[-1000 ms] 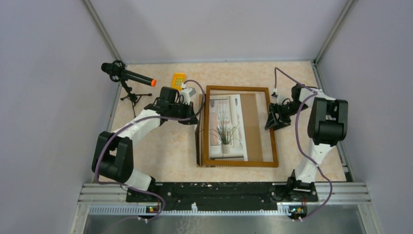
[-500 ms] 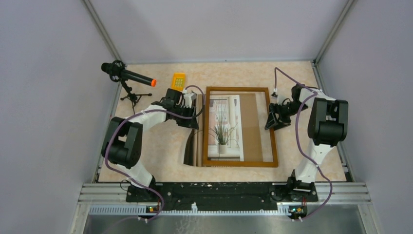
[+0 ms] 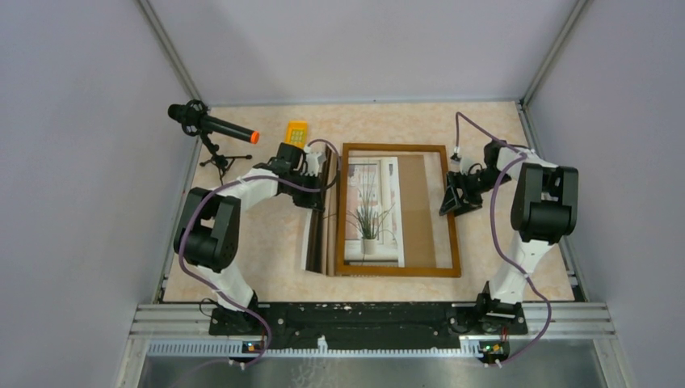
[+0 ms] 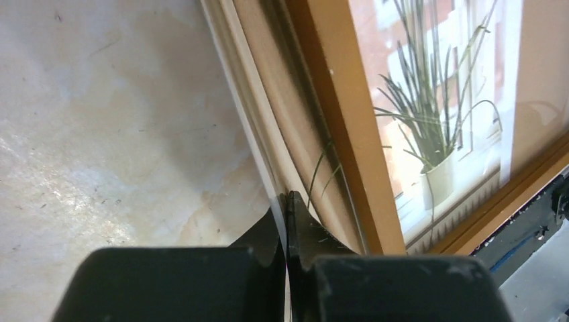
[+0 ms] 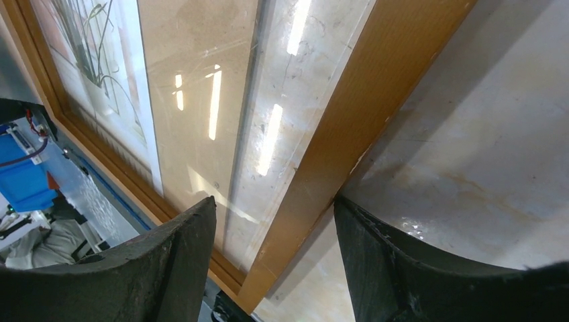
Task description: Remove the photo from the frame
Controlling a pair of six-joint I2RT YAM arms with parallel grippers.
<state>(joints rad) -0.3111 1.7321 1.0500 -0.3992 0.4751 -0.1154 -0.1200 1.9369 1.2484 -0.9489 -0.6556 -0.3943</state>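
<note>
Beside left rim of frame, left tool closed, photo just beyond

So yeah, my left arm and right arm are white links with chunky black joint housings, and a purple cable loops along each. On the left gripper the fingers are matte black and a bit scuffed; the right gripper has rough-textured black curved wedges.
</note>
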